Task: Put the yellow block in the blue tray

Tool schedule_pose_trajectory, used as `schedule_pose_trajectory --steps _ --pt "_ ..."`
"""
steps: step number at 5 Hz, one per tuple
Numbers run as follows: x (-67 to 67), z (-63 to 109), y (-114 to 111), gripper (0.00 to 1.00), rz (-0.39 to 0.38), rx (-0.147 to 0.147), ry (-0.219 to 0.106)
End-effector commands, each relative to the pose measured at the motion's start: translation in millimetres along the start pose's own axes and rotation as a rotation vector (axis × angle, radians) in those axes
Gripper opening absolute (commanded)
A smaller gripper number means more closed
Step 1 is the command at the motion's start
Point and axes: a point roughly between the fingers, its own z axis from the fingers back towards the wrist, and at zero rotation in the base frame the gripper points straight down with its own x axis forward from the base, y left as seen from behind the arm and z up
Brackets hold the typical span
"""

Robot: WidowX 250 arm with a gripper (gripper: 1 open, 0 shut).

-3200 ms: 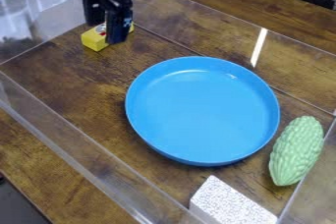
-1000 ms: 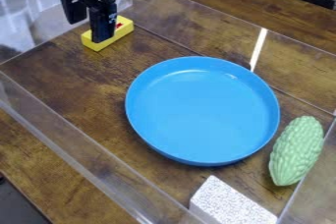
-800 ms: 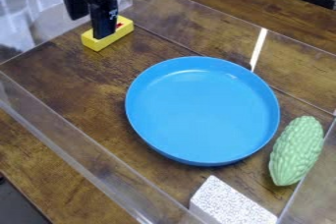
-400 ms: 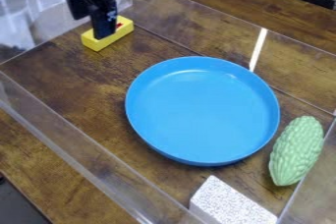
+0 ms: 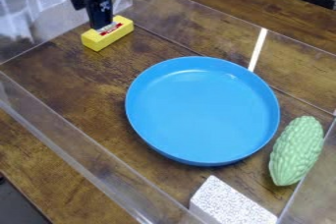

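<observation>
End effector [image 5: 98,17] hangs with jaws spread and empty, right over the far end of the yellow block [image 5: 106,34]. The block lies on the bench, its long axis diagonal, well apart from the blue tray [image 5: 203,109].

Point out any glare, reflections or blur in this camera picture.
Camera view: a bright white streak of glare runs down the clear wall behind the blue tray; the wooden table shows a soft sheen; the clear front wall hazes the wood behind it; the gripper over the yellow block is dark and slightly soft, its fingers hard to separate; the green object is evenly lit.
</observation>
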Motion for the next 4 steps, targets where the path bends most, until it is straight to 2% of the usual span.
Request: schedule_pose_trajectory --steps 1,2,3,4 --pt "6.6 2.3 10.3 1.00 -0.058 0.044 -0.070" --pt "5.0 -12.5 8.0 1.00 -0.097 0.036 -0.087" --pt "9.6 -19.9 2.7 1.00 -0.093 0.039 -0.091" --pt "12.8 -22.3 14.2 1.00 -0.093 0.041 -0.078"
